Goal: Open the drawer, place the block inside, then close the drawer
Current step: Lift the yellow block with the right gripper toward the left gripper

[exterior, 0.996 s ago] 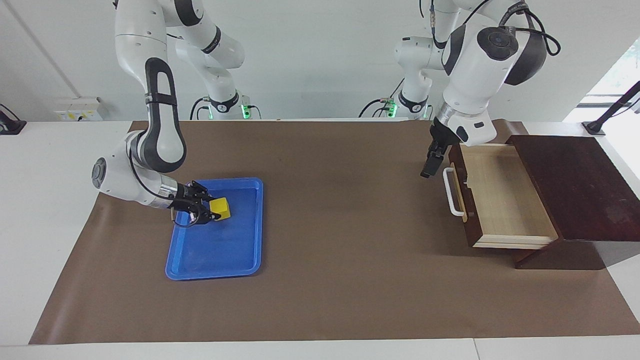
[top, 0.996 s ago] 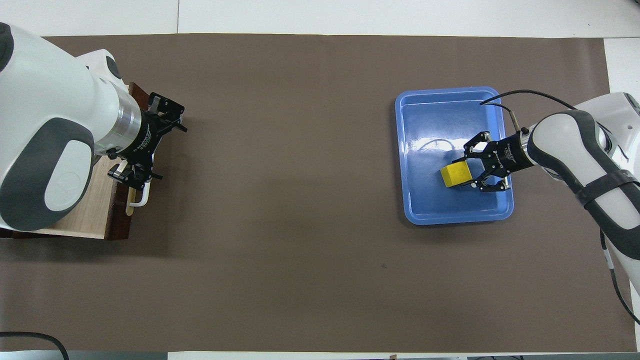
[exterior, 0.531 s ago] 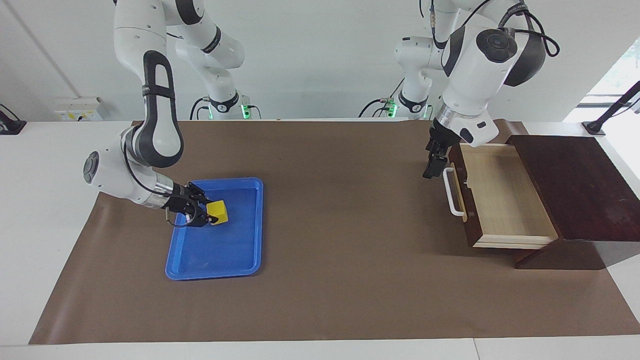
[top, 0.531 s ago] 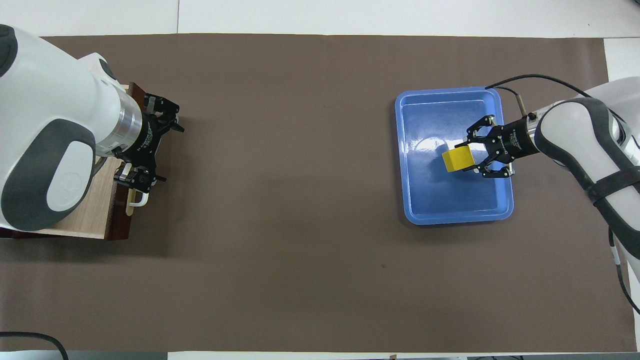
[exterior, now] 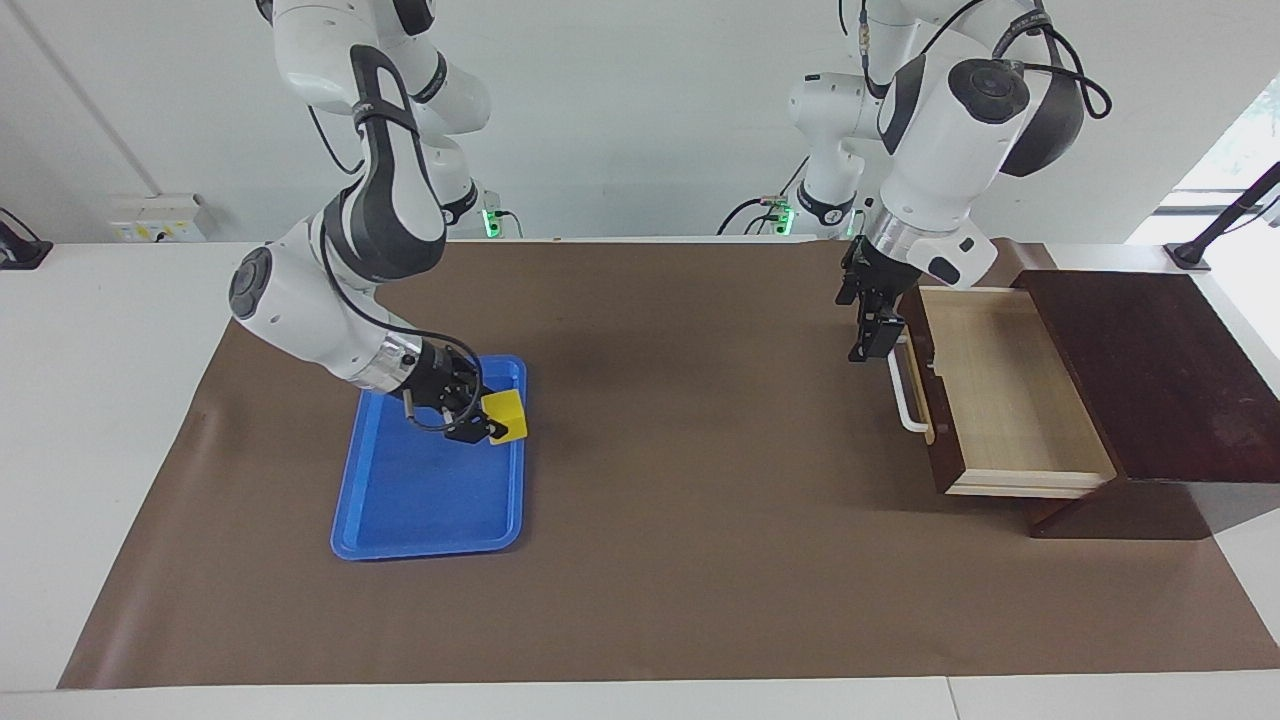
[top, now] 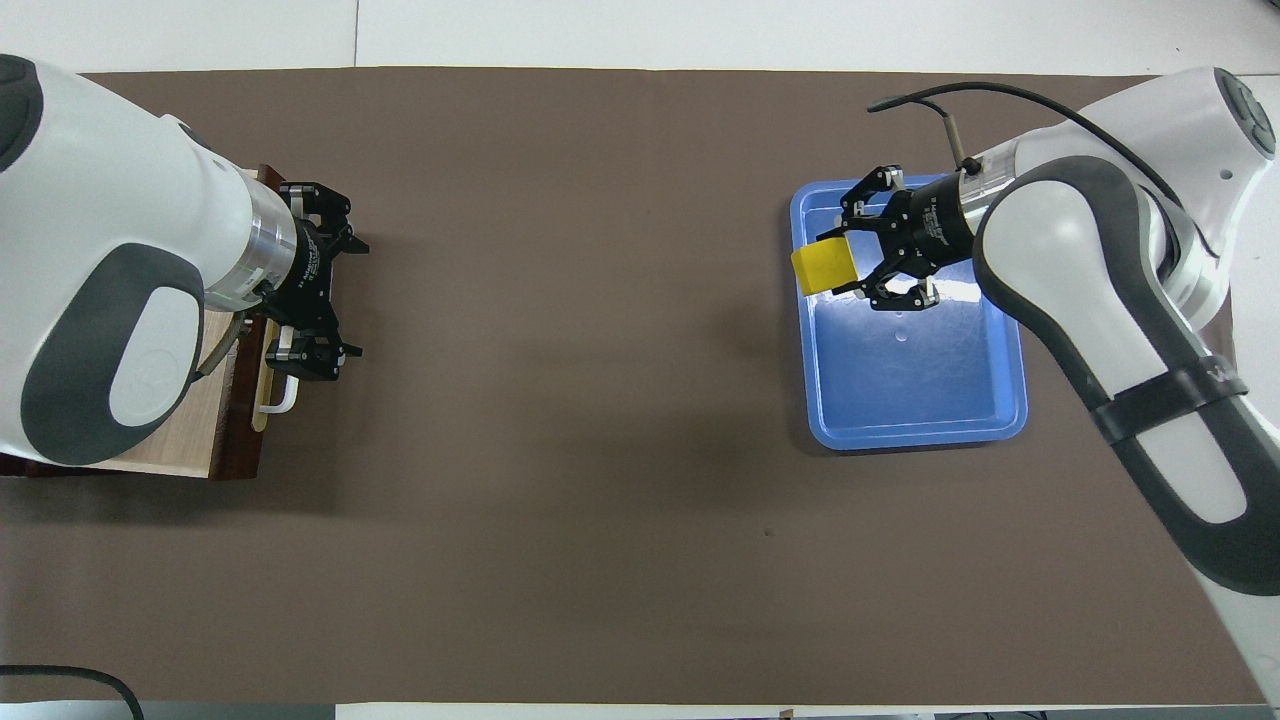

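The yellow block (exterior: 506, 415) (top: 822, 268) hangs in the air over the edge of the blue tray (exterior: 345, 500) (top: 1010, 425) that faces the left arm's end of the table. My right gripper (exterior: 492, 425) (top: 846, 263) is shut on it. The drawer (exterior: 1000, 400) (top: 190, 420) stands pulled out of the dark wooden box (exterior: 1150, 370), and its pale inside holds nothing. My left gripper (exterior: 862, 320) (top: 338, 300) is open high above the mat beside the drawer's white handle (exterior: 905, 390) (top: 280, 385), holding nothing.
A brown mat (exterior: 700, 450) covers the table between tray and drawer. White table edge runs around it. The left arm's bulky wrist hides part of the drawer in the overhead view.
My right gripper has lifted the block off the tray floor and carried it toward the left arm's end, to over the tray's edge. The left gripper has shifted slightly by the handle.
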